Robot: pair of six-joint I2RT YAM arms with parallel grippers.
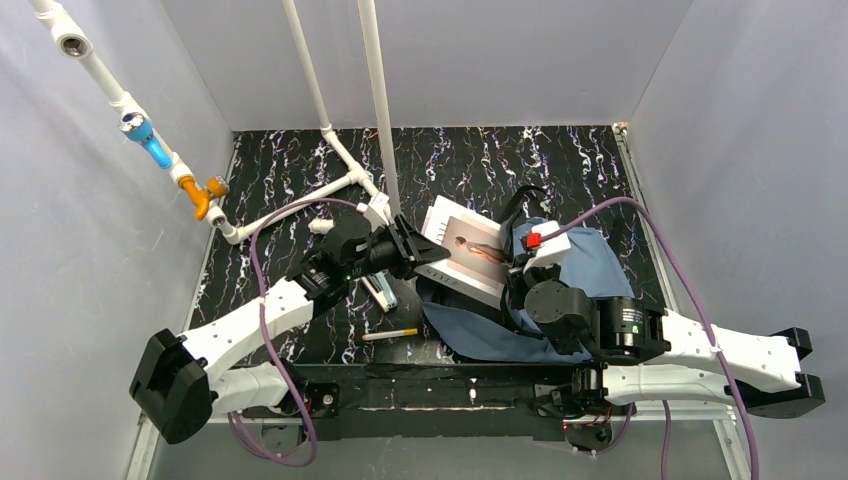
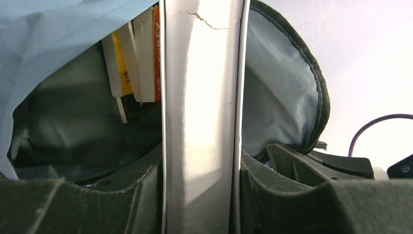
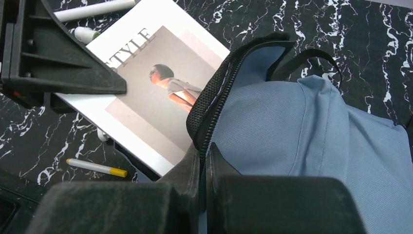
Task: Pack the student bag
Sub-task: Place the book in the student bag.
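Note:
The student bag (image 1: 590,265), slate-blue with a black zipper edge (image 3: 214,107), lies on the dark marbled table right of centre. My right gripper (image 3: 204,165) is shut on that zipper edge and holds the mouth up. A white book (image 1: 470,250) with "STYLE" and a figure on its cover (image 3: 146,87) sits tilted at the bag's mouth, partly under the lifted edge. My left gripper (image 2: 202,195) is shut on the book's top end. Past the book, the left wrist view looks into the bag (image 2: 277,97), where other books (image 2: 136,63) stand inside.
A white pen with a yellow tip (image 1: 390,334) lies near the front edge, and a white and blue-grey stapler lies under the left arm. A white pipe frame (image 1: 340,150) stands at the back left. Grey walls close in on both sides.

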